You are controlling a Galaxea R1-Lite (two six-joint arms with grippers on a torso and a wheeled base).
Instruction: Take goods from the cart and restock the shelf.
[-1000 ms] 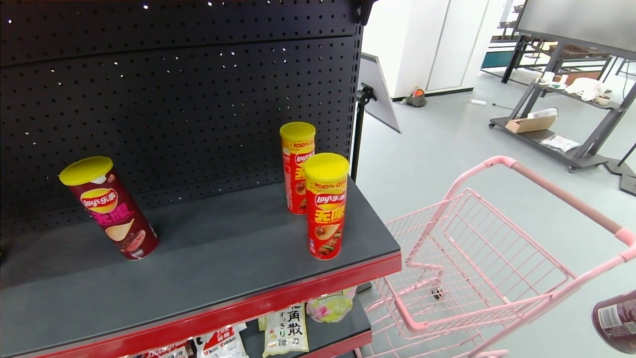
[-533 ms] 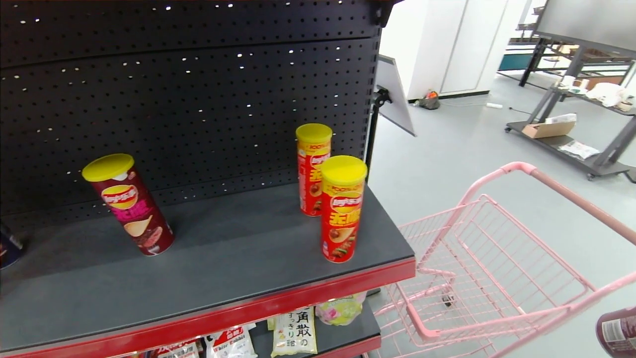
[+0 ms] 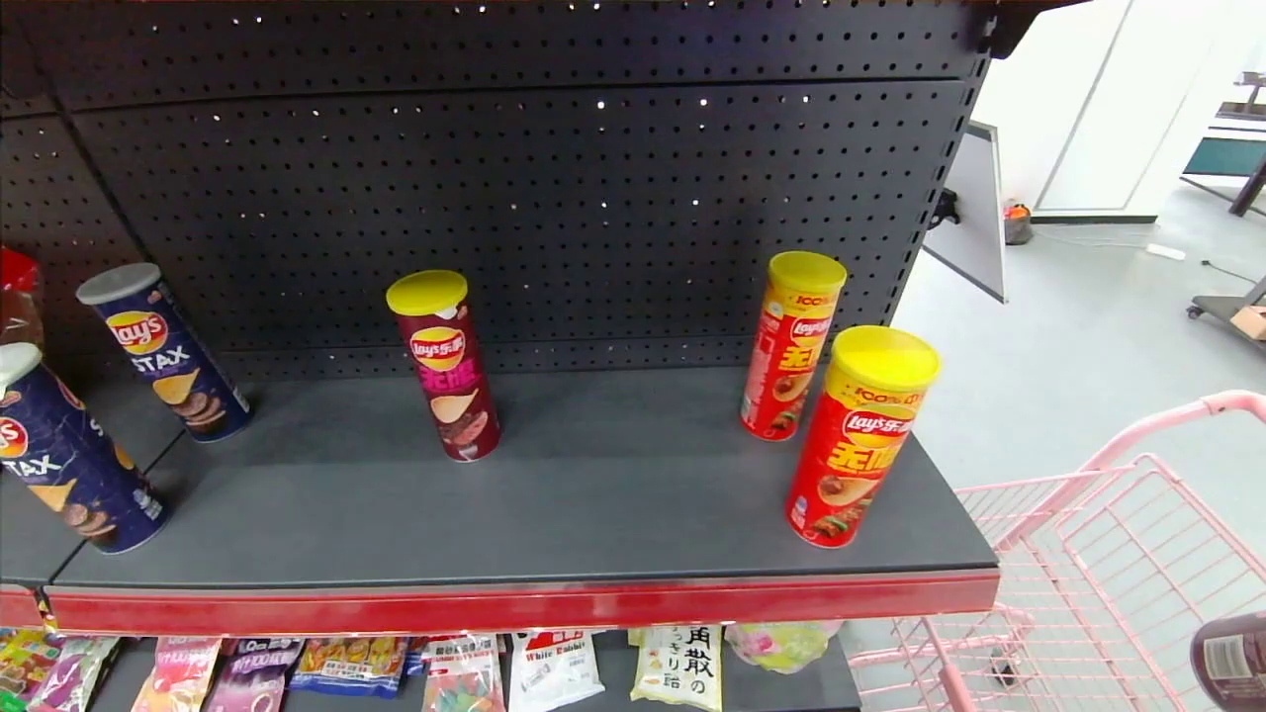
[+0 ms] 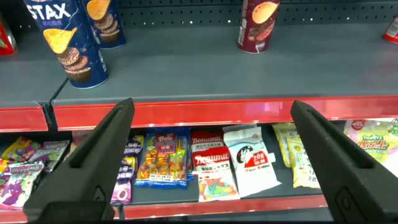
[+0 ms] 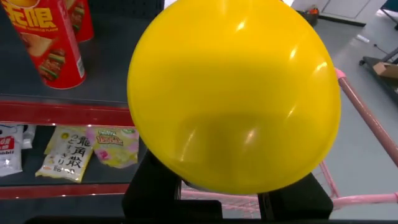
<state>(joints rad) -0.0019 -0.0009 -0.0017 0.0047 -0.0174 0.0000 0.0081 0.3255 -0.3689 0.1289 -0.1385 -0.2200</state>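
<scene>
The dark red can (image 3: 1229, 658) is off the shelf (image 3: 593, 494) and in the air at the near right, low beside the pink cart (image 3: 1221, 402). The right jaws are clenched on it from below the yellow lid (image 5: 233, 93). That lid faces the right wrist camera with the floor and cart wire behind it, so the can seems to be held tipped well over with its long axis far from upright, though the exact tilt cannot be told. From those jaws the shelf lies up, to the left and farther away. The shelf's red front lip (image 3: 524, 603) stands between the can and the dark board. A matching dark red can (image 3: 445, 366) stands upright in the middle of the board. Two red cans (image 3: 859, 435) stand at its right end, one behind the other, and two blue cans (image 3: 163, 351) stand at the far left. The widest bare stretch lies between the matching can and the red pair, and it looks like the natural place to put the held can. The right arm is the nearer one to that gap and already carries the load. The left jaws are released and spread wide with nothing between them. They sit low in front of the snack bags (image 4: 205, 165) on the lower shelf.
</scene>
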